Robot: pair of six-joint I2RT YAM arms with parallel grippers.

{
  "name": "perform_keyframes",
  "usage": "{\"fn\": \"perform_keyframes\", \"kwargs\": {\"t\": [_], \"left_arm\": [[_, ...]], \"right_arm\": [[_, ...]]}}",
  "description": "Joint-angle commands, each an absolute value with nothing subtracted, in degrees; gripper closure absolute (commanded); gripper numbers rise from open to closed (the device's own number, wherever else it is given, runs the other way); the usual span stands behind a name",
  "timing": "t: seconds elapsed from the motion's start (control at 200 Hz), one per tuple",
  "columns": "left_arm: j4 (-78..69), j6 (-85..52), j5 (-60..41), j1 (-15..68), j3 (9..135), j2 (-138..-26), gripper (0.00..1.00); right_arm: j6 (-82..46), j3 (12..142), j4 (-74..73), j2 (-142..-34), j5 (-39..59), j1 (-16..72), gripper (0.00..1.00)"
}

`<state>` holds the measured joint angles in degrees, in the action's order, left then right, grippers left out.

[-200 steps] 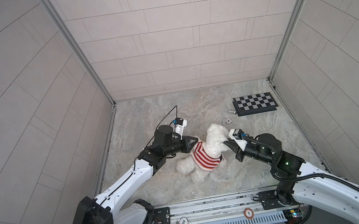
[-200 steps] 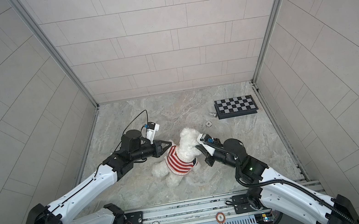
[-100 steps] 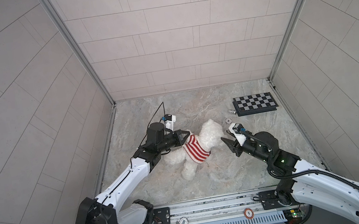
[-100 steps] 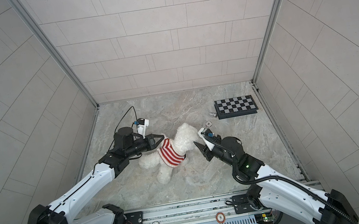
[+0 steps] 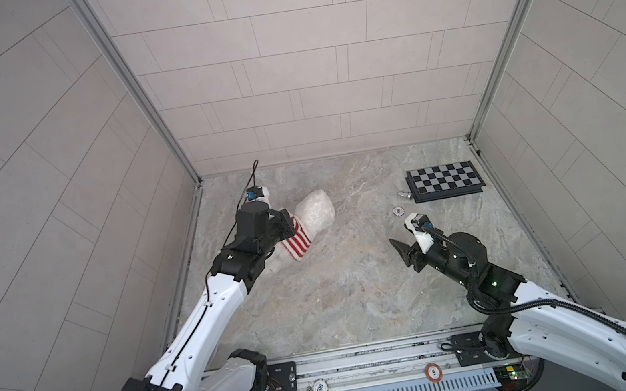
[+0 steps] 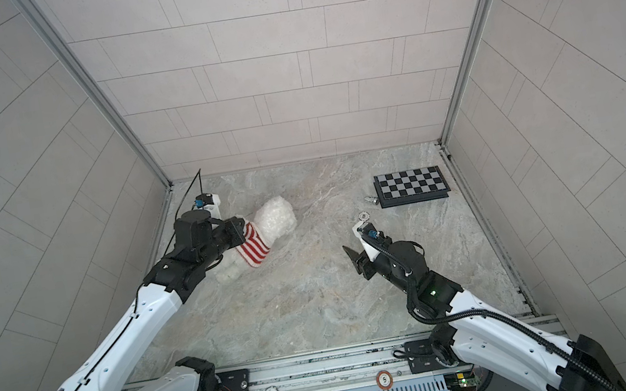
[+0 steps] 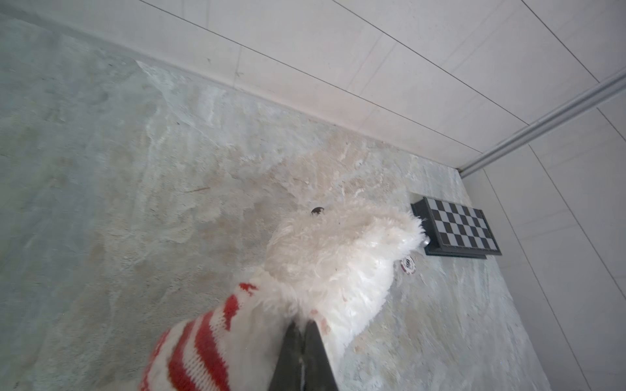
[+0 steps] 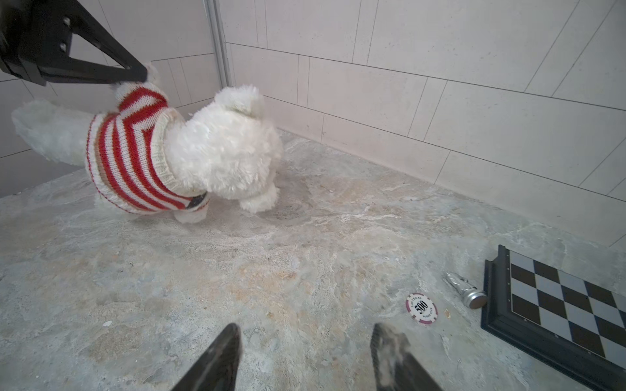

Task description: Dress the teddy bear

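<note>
In both top views, at the left of the marble floor (image 5: 338, 293) near the side wall, the left gripper (image 5: 289, 225) has its fingers pressed together. They pinch the teddy bear (image 5: 316, 215) at the upper arm, where a sleeve of its red-and-white striped sweater (image 5: 298, 244) ends. Whether they bite knit or fur cannot be told.

The bear lies at centre left of each top view. Its long axis runs from lower left to upper right, with the legs toward the left arm and the head toward the back wall. In the right wrist view, at upper left, the bear's body is tipped. Its rump is raised at the left, and its head hangs down at the right with the face turned away. The sweater already covers the torso.

The bear looks light, soft and very squashy, and its long fur would probably slip under a shallow pinch. The knit looks stretchy and likely to ride up if tugged. A firmer hold would likely be a limb or the sweater's ribbed hem, since the round head offers little to grip.

Well apart, at centre right, the right gripper (image 8: 306, 326) has its fingers spread and holds nothing. Further right lie a poker chip (image 8: 421, 308) and a small silver object (image 8: 469, 294). A checkered board (image 8: 555, 311) sits at the far right, near the side wall.
</note>
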<state>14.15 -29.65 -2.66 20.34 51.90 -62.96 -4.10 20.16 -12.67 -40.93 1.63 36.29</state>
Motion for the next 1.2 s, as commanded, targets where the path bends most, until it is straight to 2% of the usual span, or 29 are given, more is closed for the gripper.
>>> {"fn": "perform_keyframes", "kwargs": {"t": [0.0,0.29,0.355,0.631,0.686,0.836,0.891,1.016,1.196], "left_arm": [[15.1,-30.4,3.7,20.8,49.5,-64.1,1.00],[12.9,-34.9,6.2,30.2,46.8,-67.9,1.00],[13.1,-35.7,6.6,32.7,46.2,-68.2,0.97],[12.5,-38.7,3.5,43.4,44.7,-69.6,0.63],[13.0,-38.2,2.2,44.7,45.3,-69.7,0.59],[15.3,-34.4,-0.8,44.5,47.1,-67.7,0.52],[17.2,-32.2,-1.5,43.4,48.1,-66.9,0.47],[19.1,-29.2,-5.1,36.3,46.8,-65.1,0.36],[18.5,-27.4,-7.2,29.3,43.7,-63.7,0.30]], "right_arm": [[-5.7,18.2,-12.9,-38.4,0.7,35.1,0.36],[-7.3,16.7,-7.5,-32.6,0.3,31.6,0.35],[-8.0,16.8,-6.6,-32.1,0.4,30.6,0.35],[-10.8,16.0,-7.7,-35.5,1.3,27.2,0.34],[-11.1,16.2,-8.0,-36.2,1.7,27.0,0.34],[-11.4,16.4,-8.4,-37.2,1.8,26.8,0.34],[-11.3,16.6,-8.1,-37.6,1.8,26.7,0.34],[-11.3,16.7,-8.1,-38.6,2.0,26.7,0.34],[-11.6,17.3,-8.9,-40.5,2.9,26.6,0.34]]}}
